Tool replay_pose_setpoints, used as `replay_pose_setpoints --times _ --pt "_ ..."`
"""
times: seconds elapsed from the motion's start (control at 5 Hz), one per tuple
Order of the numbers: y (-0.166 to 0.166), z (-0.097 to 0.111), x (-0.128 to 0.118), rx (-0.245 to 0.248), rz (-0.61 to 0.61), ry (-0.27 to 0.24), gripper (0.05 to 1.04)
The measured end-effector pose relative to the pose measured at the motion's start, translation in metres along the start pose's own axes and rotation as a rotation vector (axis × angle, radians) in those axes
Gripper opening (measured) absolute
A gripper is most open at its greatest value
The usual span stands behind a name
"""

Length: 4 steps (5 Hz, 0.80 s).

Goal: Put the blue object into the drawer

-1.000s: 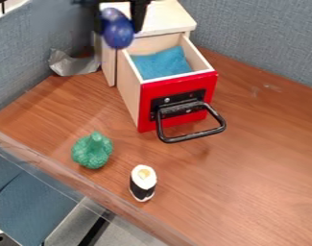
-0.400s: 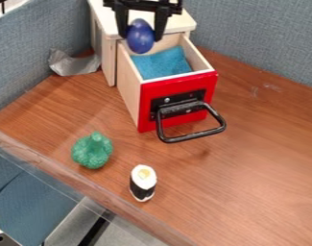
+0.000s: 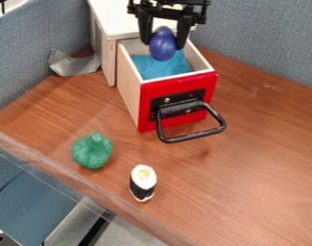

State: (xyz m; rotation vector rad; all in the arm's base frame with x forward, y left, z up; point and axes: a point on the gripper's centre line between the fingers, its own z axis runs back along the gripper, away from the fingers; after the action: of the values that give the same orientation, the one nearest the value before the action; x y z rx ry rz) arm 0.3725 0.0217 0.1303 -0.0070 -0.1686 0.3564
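Observation:
The black gripper (image 3: 163,43) hangs from the top edge, over the back part of the open drawer. It is shut on the blue object (image 3: 162,44), a dark blue egg-like shape held between the two fingertips. The drawer (image 3: 125,81) is pulled out of a pale wooden cabinet and has a red front with a black handle. A light blue cloth or sponge lies on the drawer's floor, below the held object.
The cabinet top (image 3: 116,19) is behind the drawer. A green broccoli-like toy (image 3: 92,150) and a sushi-roll toy (image 3: 143,183) stand front left on the wooden table (image 3: 260,158). Silver tape (image 3: 75,63) is beside the cabinet. Grey-blue partitions bound the back and left.
The gripper has moved right and a little downward, carrying the blue object from the cabinet's left side to over the drawer. The drawer and the toys have kept their places.

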Motion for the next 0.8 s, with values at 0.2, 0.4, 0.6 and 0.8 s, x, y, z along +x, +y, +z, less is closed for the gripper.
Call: replay_pose_setpoints --times 0.2,0.4,0.6,0.8 --pt "-0.0063 0.0001 0.0016 -0.008 -0.04 -0.02 0.764" --pt "-0.0059 0.0001 0.002 -0.007 -0.068 -0.022 0.999" --pt "-0.0043 -0.003 0.0029 0.004 -0.078 -0.037 1.007" --pt "0.0008 0.0021 -0.0056 0.022 -0.109 -0.035 1.001"
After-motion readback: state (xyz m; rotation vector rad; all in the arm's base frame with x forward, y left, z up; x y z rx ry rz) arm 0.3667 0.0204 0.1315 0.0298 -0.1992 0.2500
